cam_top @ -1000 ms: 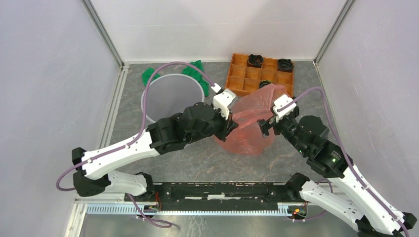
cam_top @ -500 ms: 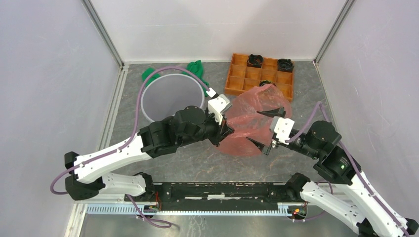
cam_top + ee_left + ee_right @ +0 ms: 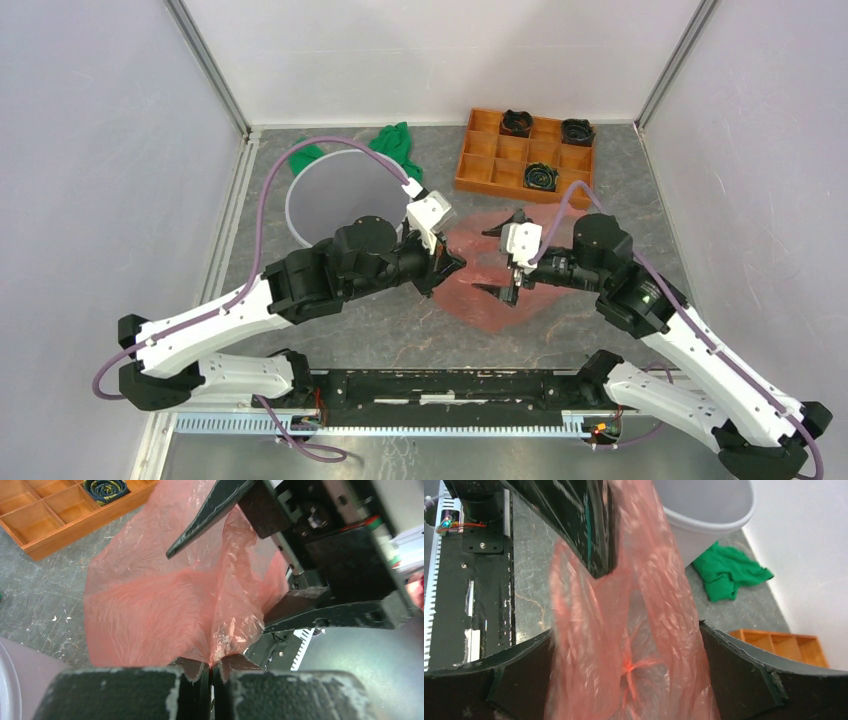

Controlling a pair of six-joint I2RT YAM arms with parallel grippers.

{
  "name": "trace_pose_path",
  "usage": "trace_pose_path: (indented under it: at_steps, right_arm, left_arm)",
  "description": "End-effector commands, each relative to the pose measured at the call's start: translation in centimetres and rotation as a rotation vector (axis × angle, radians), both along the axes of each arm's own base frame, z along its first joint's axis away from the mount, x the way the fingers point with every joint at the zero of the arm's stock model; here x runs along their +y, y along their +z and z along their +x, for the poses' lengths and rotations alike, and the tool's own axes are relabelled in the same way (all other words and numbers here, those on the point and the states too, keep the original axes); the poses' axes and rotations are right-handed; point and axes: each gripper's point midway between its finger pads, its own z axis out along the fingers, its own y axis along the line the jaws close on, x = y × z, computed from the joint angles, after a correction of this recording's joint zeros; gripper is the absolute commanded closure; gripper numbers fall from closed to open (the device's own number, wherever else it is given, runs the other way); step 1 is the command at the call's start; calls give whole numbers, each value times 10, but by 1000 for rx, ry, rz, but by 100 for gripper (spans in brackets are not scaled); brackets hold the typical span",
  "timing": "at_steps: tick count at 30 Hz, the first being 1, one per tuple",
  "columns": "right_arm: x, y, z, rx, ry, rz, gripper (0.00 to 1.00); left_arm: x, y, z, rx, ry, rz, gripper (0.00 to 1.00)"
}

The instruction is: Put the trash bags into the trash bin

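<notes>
Red-orange film of trash bag (image 3: 478,292) hangs bunched between my two grippers, over grey table (image 3: 400,330), just right of trash bin (image 3: 293,205) and outside it. My left gripper (image 3: 212,672) pressed together, pinching bag's edge. My right gripper (image 3: 626,672) spread wide, one finger on either side of film; cannot tell whether pads touch it. Bin upright beside my left arm. Green cloth (image 3: 398,145) beyond bin. Wooden tray (image 3: 478,150) beyond bag, black coils (image 3: 540,177) in some compartments.

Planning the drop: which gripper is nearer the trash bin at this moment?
Left. The left gripper sits just beside the trash bin; the right gripper is farther right, across the trash bag.
</notes>
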Motion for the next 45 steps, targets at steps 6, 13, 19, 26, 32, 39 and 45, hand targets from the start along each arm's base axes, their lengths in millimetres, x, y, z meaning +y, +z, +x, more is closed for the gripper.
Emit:
trace_pose_path:
  at_steps: [6,13,19,26,32,39,45]
  right_arm:
    - [-18,-15,28,94,-258,56,8]
    - [-35,-26,37,98,-379,72,18]
    - [-44,-12,35,56,-402,127,48]
    - [-71,12,47,19,-571,202,98]
    - [-151,31,62,-25,-992,328,99]
    - [-172,46,56,-66,-1055,387,99]
    - [-166,58,51,-92,-992,415,99]
  left_arm:
    - [5,42,17,-96,72,-66,98]
    - [-3,62,28,-86,138,-109,98]
    - [-10,72,36,-75,175,-126,98]
    - [-13,78,46,-67,230,-133,63]
    - [10,56,55,-66,339,-94,5]
    - [70,29,73,-105,576,-1,0]
    - [114,-7,125,76,700,50,0]
